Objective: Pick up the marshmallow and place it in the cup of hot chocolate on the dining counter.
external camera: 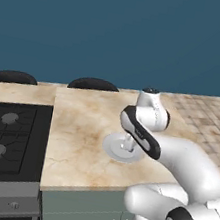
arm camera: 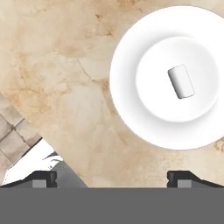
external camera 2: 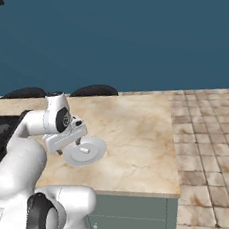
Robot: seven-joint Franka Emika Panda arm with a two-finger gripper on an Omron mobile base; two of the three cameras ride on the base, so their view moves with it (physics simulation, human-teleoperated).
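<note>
Cylindrical marshmallow [arm camera: 181, 81] lies (on its side) on round plate [arm camera: 127, 87].

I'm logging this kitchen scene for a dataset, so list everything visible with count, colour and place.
marshmallow: one, white, lying on its side in the middle of the plate.
plate: one, light grey to white, round, on the dining counter near its front edge.
dining counter: one, beige marble pattern, on grey-green cabinets.
cooktop: one, black, inset at the counter's left.
stools: two, black round backs, behind the counter.
wall: one, dark blue, at the back.
floor tiles: beige, right of the counter.
arm: one, white with dark joints.
gripper: one, dark tips, open, above the counter beside the plate.
</note>
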